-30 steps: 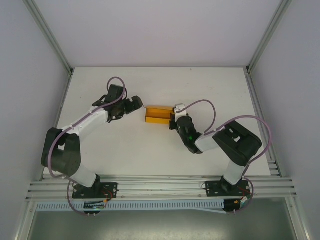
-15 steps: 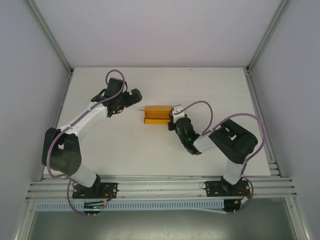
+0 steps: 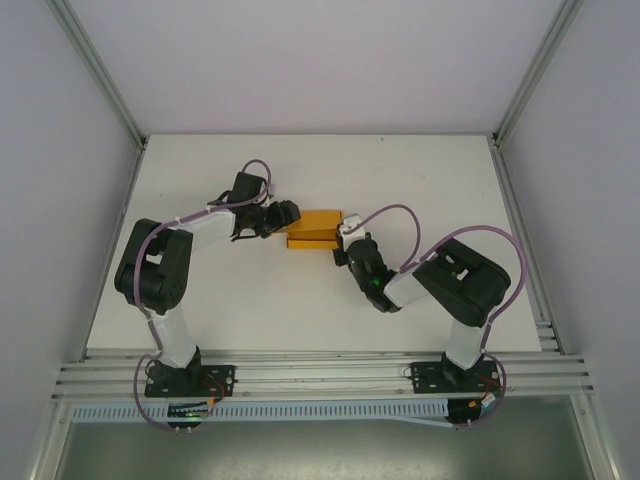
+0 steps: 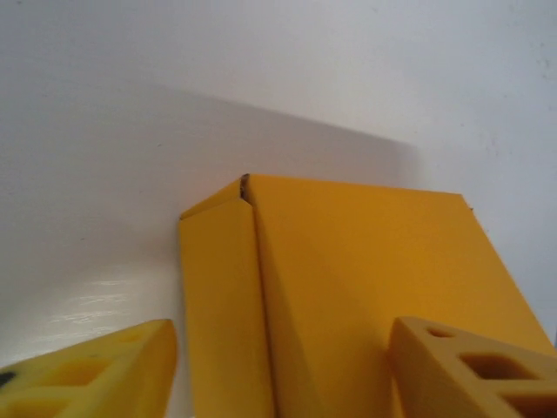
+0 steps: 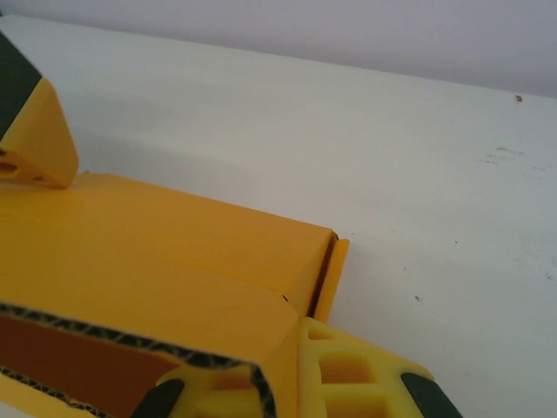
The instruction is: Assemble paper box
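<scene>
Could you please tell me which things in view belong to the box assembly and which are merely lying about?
Job in hand: paper box; right pincer, gripping its end; left pincer, open at its other end.
Merely there: white table; aluminium rails; purple cables.

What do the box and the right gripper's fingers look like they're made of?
The paper box looks like matte yellow corrugated card: its cut edge shows fluting. The right gripper has fingers that look like molded yellow plastic or rubber, with hollow cells.
</scene>
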Controlling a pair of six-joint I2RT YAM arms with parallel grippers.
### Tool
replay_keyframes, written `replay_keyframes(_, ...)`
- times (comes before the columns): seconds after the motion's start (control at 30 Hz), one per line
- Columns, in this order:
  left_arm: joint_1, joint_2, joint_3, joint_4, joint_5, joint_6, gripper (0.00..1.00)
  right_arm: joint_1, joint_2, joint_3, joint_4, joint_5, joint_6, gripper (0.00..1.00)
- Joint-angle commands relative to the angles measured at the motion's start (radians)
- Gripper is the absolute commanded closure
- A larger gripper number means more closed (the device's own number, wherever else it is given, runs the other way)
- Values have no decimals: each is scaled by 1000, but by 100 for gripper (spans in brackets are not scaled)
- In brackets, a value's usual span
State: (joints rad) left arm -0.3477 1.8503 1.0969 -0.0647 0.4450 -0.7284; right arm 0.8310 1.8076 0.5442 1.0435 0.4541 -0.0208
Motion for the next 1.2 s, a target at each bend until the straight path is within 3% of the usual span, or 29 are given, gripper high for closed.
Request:
replay_keyframes(0.0,-6,23,-35,8,31,-6,42,26,24,-30,-98,14,-18,94)
replay_keyframes(0.13,-5,48,-64,16,18,-8,54,35,-27,-45,-137,26,21,79)
replay_keyframes(0.23,-7,78,-62,2,-2,-1,59,37,-114,-61,-198,8,36,60)
replay_keyframes(0.33,-7,102,-57,-19,-4,3,60,35,-201,-53,-330,-6,42,45)
replay_keyframes(0.5,-8,128,-89,10,0,-11,63,35,-328,-93,-472,-71,75,32)
replay_keyframes(0.63,-7,142,-87,5,-8,-3,68,-3,-417,-122,-567,-117,116,11)
replay_keyframes(0.73,-7,137,-98,13,-17,-4,75,-105,-468,-136,-565,-193,221,4)
replay_keyframes(0.9,-4,118,-149,96,25,-20,86,-354,-477,-74,-586,-571,448,1)
replay_keyframes(1.0,4,104,-193,154,25,-54,89,-412,-425,38,-701,-719,475,1)
replay_keyframes(1.17,43,99,-292,335,144,-102,89,-469,-268,200,-771,-949,562,1)
